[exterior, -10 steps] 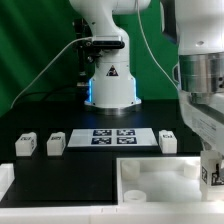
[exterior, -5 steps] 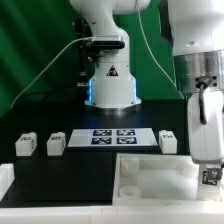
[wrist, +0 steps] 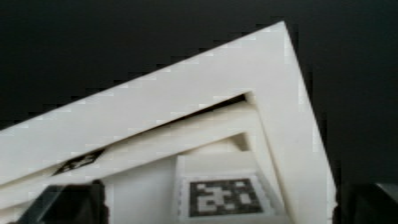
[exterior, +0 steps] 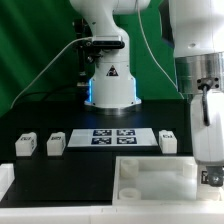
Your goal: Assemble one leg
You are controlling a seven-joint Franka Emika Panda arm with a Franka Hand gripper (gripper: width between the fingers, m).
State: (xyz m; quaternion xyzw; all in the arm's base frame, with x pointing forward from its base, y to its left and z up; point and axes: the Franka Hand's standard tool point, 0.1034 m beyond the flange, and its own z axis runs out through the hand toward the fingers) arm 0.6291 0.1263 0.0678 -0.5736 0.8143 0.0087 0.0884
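Observation:
The white tabletop (exterior: 150,178) lies at the front of the exterior view and fills the wrist view (wrist: 267,90). One leg (exterior: 210,177), a small white block with a square tag, stands at the tabletop's corner on the exterior view's right. It also shows in the wrist view (wrist: 222,195). My gripper (exterior: 208,163) hangs just above it. In the wrist view the gripper (wrist: 222,208) is open, with the dark fingers (wrist: 63,205) wide of the leg on both sides and not touching it.
Three more legs stand on the black table: two on the exterior view's left (exterior: 25,144) (exterior: 56,144) and one on the right (exterior: 168,141). The marker board (exterior: 112,137) lies between them. The robot base (exterior: 108,80) stands behind. A white part (exterior: 5,180) sits at the front left edge.
My gripper has stayed at about the same height above the leg since one second ago. The leg stays in place at the tabletop's corner. Little differs over the last half second.

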